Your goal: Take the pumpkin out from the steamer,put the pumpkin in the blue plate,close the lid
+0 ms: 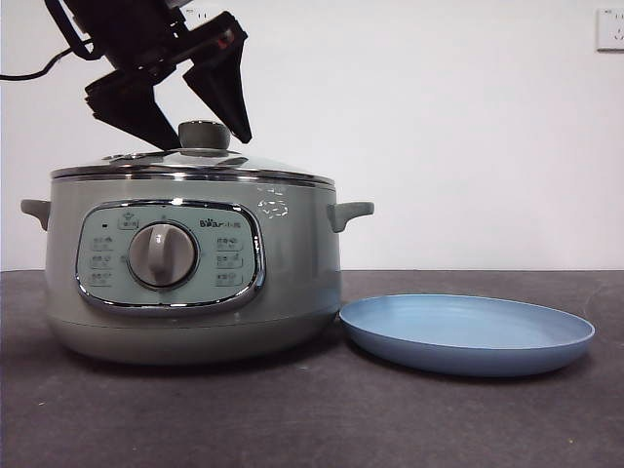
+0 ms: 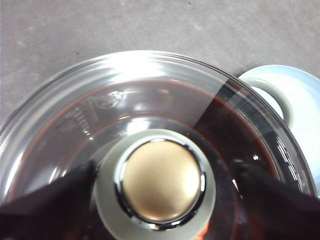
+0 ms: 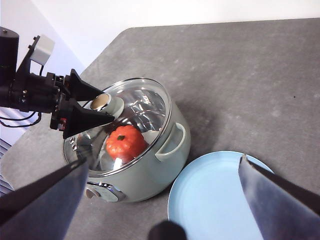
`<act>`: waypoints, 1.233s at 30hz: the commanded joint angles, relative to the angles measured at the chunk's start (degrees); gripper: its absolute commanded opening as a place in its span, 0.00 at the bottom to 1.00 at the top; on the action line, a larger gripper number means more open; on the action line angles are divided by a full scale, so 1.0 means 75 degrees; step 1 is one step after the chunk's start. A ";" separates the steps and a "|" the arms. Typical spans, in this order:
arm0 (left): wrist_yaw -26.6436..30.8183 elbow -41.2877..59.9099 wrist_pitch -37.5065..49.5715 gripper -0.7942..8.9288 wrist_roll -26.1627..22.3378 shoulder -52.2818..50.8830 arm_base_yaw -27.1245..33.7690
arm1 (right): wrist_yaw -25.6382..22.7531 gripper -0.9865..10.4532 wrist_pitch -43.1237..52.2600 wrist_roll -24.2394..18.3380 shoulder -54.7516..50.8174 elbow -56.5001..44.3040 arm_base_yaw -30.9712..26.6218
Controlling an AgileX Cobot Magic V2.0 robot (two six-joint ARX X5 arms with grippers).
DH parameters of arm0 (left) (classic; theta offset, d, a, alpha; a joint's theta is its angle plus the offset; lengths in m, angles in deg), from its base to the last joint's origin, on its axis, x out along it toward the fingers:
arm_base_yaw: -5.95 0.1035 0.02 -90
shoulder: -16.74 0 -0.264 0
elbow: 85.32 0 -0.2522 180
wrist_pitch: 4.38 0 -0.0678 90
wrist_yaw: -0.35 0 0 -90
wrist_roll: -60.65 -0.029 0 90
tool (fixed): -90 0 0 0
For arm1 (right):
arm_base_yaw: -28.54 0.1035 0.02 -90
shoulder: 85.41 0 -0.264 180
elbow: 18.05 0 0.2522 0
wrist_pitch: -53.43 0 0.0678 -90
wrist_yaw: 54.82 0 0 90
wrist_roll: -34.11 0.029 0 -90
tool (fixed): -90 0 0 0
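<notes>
The large round sage-green electric steamer (image 1: 195,283) with its chrome-framed control panel and central dial is seen standing on the dark grey tabletop (image 1: 312,419), towards the left part of its near edge in the front view. The round glass lid (image 1: 195,166) with a steel rim and a pale green knob is seated on the pot. Through the glass, in the right wrist view, the small orange-red ribbed pumpkin (image 3: 125,142) with a dark green stem is seen resting inside the steamer.

The left gripper (image 1: 180,105) is held just above the lid, with its two black jaws spread apart on either side of the knob (image 2: 160,182); the knob is not gripped, and a gap is visible between only one jaw and it.

The wide, shallow light-blue plate (image 1: 468,336) is laid on the tabletop just beside the steamer, on its right in the front view, its rim lying under the pot's side handle (image 1: 349,213). Nothing is carried on it.

The right gripper (image 3: 162,175) is held high above the tabletop, facing the plate and the steamer, with its jaws parted wide and nothing between them.
</notes>
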 commanded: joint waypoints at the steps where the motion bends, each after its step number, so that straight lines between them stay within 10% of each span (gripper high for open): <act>1: -0.0061 -0.0003 -0.0003 0.32 -0.0259 0.0082 -0.0050 | -0.0012 0.52 -0.0009 -0.0012 -0.0003 0.0029 -0.0009; 7: -0.0058 -0.0003 0.0026 0.07 -0.0449 0.0082 -0.0055 | -0.0012 0.52 -0.0020 -0.0012 -0.0003 0.0029 -0.0009; 25: 0.0245 -0.0035 0.0338 0.07 -0.0449 -0.0953 -0.0055 | -0.0012 0.52 0.0181 0.0146 0.0064 0.0029 0.0079; 37: 0.1696 -0.0035 -0.0262 0.07 -0.0449 -0.3127 -0.0055 | -0.0670 0.52 0.1128 0.0536 0.1297 0.0256 0.1862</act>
